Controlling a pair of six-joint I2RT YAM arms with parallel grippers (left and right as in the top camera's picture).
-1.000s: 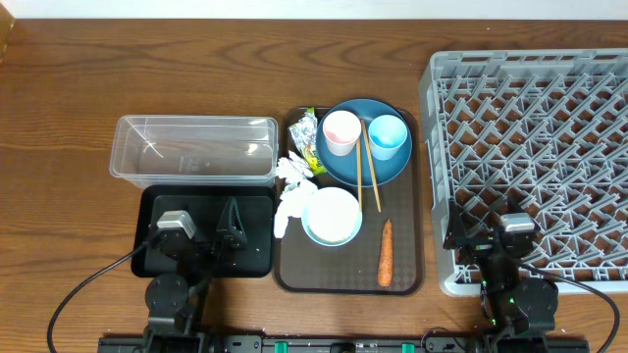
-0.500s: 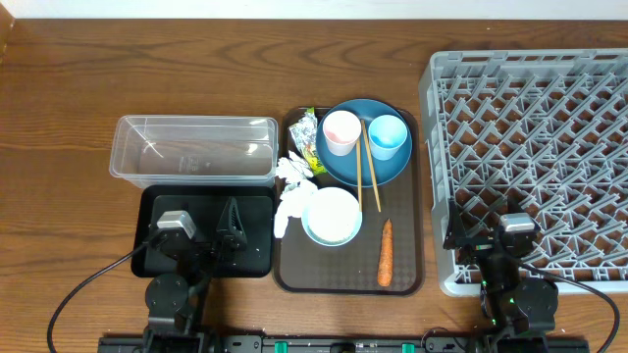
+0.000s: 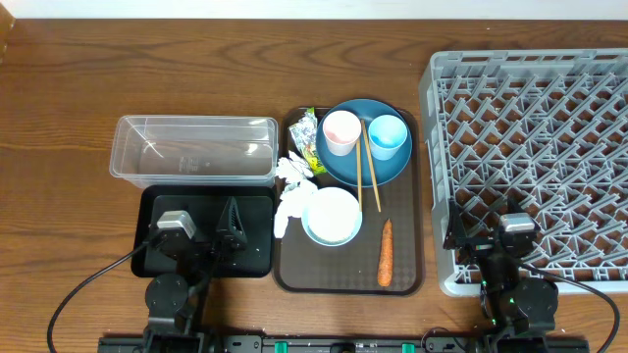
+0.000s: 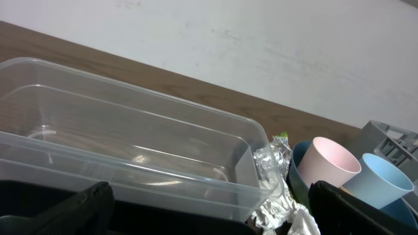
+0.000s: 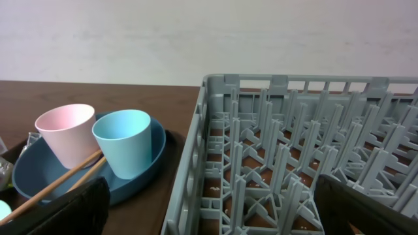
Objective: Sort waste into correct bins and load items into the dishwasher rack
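Left gripper [image 3: 203, 230]: wide, empty, over black tray [image 3: 147, 208].
Right gripper [image 3: 486, 235]: wide, empty, at grey dishwasher rack [image 3: 530, 137] corner.
Pink cup [image 3: 340, 131], light blue cup [image 3: 388, 136], chopsticks [image 3: 362, 169]: on blue plate [image 3: 339, 169].
Carrot [image 3: 386, 253]: on brown tray [image 3: 339, 267].

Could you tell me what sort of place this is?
Likely a tabletop dish-clearing station: a grey dishwasher rack, a serving tray holding a blue plate and carrot, and a clear tub.

- We log a robot lab bench: cabled left arm [image 3: 169, 267] and right arm [image 3: 512, 279] at the edge of a wooden table [image 3: 69, 78].
- Bare white wall [image 4: 261, 39] behind.
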